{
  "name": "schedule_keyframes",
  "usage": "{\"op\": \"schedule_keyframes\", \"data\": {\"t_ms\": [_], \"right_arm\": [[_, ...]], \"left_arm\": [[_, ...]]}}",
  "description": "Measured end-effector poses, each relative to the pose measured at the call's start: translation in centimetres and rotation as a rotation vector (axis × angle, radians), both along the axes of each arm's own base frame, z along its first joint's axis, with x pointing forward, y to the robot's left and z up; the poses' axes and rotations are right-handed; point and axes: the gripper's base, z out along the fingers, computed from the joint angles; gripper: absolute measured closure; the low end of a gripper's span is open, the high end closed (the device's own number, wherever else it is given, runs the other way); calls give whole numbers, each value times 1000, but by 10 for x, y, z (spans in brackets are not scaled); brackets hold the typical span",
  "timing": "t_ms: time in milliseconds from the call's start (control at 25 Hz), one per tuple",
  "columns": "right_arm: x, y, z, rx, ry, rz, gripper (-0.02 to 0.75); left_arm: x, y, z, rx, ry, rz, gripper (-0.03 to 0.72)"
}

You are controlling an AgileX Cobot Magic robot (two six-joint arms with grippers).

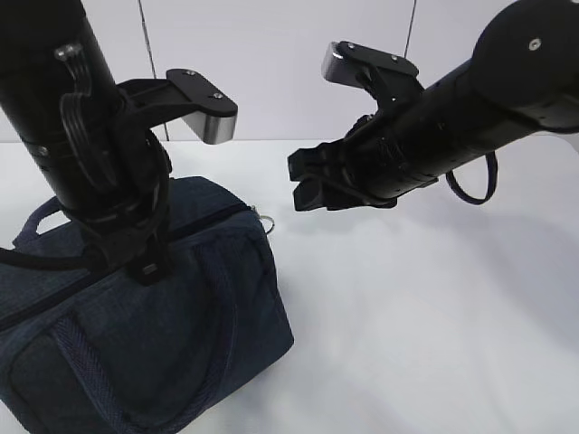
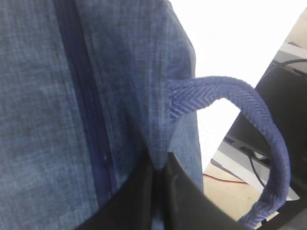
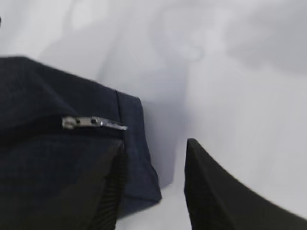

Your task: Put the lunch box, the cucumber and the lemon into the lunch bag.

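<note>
On the white table (image 1: 434, 325) we find the lunch bag (image 1: 181, 316) at the near left of the exterior view, a boxy navy fabric thing with its zipper (image 2: 84, 120) running along the top and a looped handle (image 2: 249, 110) standing off its side. Over the bag we see the left gripper (image 2: 158, 191) pressed down against the cloth beside the zipper line, its jaws closed together with a fold of fabric bunched at them; we cannot tell whether they pinch it. To the right, raised above the table, we see the right gripper (image 3: 153, 187) with its jaws standing apart and nothing between them, just beside the bag's end. Smallest, the silver zipper pull (image 3: 93, 123) lies at that end.
</note>
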Motion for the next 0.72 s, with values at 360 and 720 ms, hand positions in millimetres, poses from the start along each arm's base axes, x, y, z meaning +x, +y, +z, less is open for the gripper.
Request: {"op": "schedule_keyframes", "data": {"t_ms": [360, 720], "right_arm": [[19, -6, -27, 221, 231, -205, 436], [21, 2, -14, 527, 379, -253, 436]], "left_arm": [[0, 0, 0, 0, 1, 6, 689], [0, 0, 0, 0, 1, 9, 689]]}}
